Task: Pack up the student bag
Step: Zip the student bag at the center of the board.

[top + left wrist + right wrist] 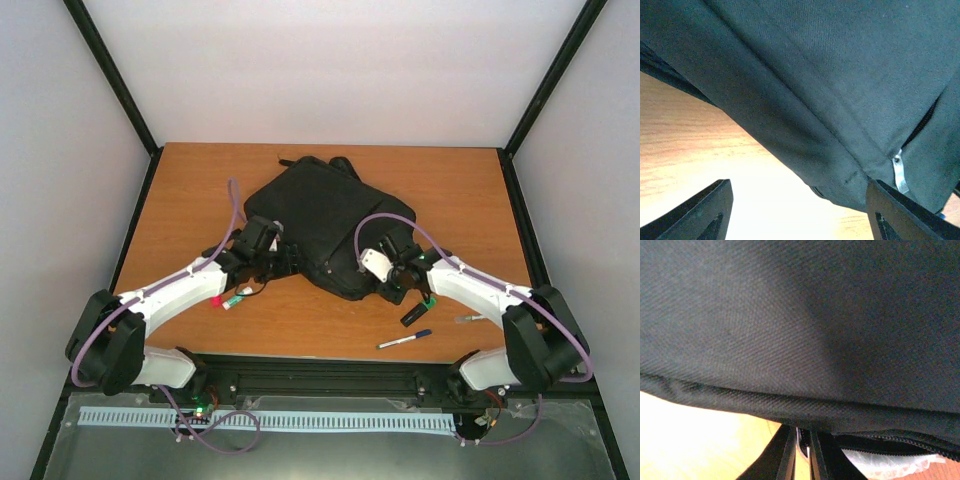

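The student bag is a large black backpack lying flat in the middle of the wooden table. My left gripper is at the bag's near-left edge, open, with the bag's corner and a silvery zipper pull just ahead of its fingers. My right gripper is at the bag's near-right corner. In the right wrist view its fingers are shut on a thin metal zipper pull under the bag's seam. A partly open zipper shows clear plastic inside.
A blue-capped pen and a small black item lie near the front right. A clear item lies beside the right arm. Red and green markers lie by the left arm.
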You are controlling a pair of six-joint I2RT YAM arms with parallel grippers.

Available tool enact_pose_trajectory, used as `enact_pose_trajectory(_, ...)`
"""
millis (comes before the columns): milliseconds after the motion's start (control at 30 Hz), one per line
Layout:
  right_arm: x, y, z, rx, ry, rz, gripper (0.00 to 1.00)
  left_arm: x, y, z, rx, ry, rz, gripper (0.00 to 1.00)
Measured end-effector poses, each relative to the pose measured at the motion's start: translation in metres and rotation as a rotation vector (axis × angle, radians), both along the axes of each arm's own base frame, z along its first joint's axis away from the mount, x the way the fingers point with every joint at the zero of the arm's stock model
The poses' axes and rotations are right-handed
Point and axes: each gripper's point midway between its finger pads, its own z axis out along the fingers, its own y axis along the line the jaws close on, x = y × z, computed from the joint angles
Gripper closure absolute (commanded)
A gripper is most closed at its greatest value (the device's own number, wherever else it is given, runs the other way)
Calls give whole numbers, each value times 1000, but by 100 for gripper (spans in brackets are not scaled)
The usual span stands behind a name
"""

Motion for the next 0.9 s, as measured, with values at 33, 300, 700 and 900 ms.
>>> enact_pose_trajectory(33,-1,0,1,0,2,6,93,-2,-2,0,-14,8,-3,29)
enact_pose_trajectory(300,-21,4,6,8,63,101,97,-25,-38,4,-88,36,-86,30)
enact_pose_trajectory(700,-23,14,14,39,125,83,87,-39,-75,-7,-138,115,-100,30)
enact_pose_trajectory(900,-23,14,5,37,157,48,74,-34,-80,-11,-152,118,-86,30)
